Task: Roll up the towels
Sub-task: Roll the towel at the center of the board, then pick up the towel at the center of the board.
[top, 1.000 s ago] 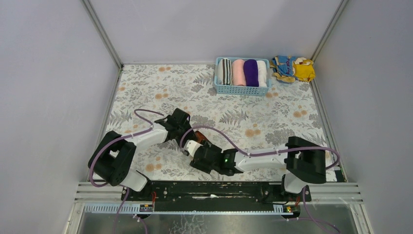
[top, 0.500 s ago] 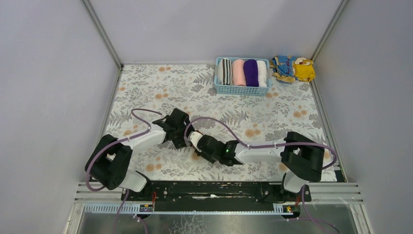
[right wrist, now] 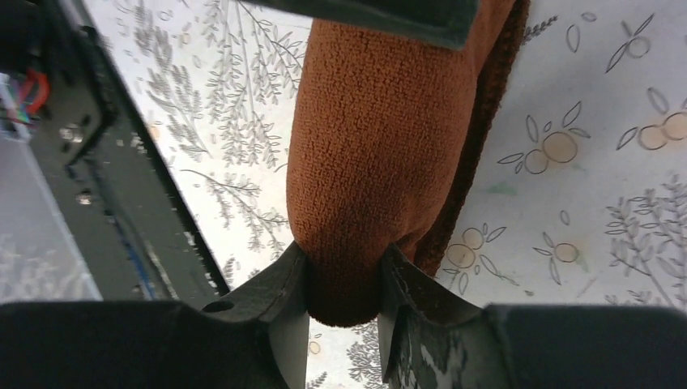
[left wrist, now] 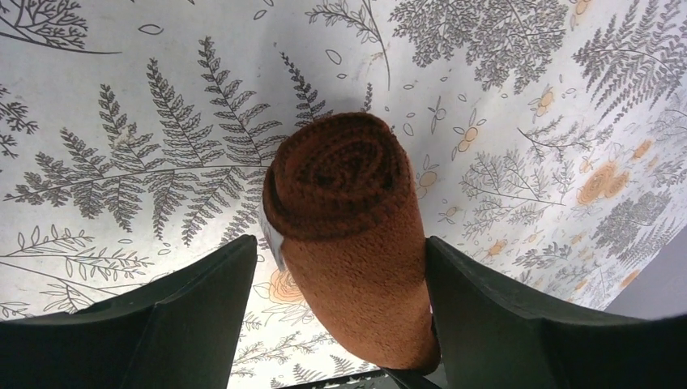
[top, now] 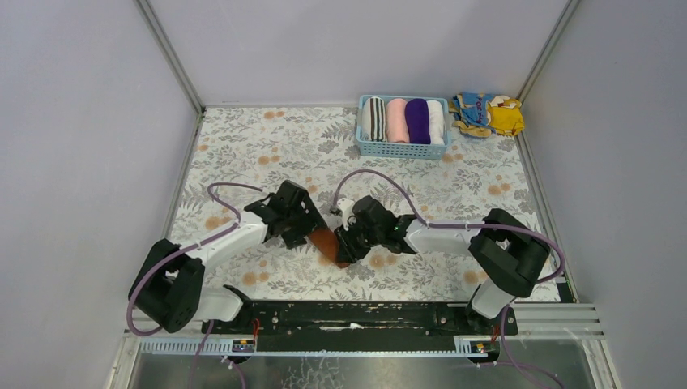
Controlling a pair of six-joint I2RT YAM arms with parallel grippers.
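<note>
Seen from above, the two arms meet in the middle of the table (top: 243, 146). The brown towel (top: 326, 241) is only a small rust patch between them. The wrist cameras show much more.

The left wrist view looks at the end of the roll, where the cloth winds round like a snail shell. The left gripper (left wrist: 340, 247) stands wide around the roll. The roll touches one finger, and a gap shows beside the other finger (left wrist: 186, 316). A small white bit peeks out in that gap. It is too small to tell what it is, and nothing on it can be read.

The right wrist view shows the long side of the roll lying on the table. The right gripper (right wrist: 342, 267) is narrow and squeezes one end of the brown towel between its two fingers. A dark part of the other arm covers the far end of the roll. A black rail (right wrist: 121, 162) runs along the side of this view.

Only the top view shows the far side of the table. A blue basket (top: 403, 149) stands there with four rolled towels side by side: a striped towel (top: 373, 118), a pink towel (top: 395, 120), the purple towel (top: 417, 121) and a white towel (top: 437, 121). Just beside the basket lies a crumpled yellow and blue patterned cloth (top: 488, 113). The table cover has grey leaves and orange flowers. The arms and their purple cables hide part of it near the brown towel.
</note>
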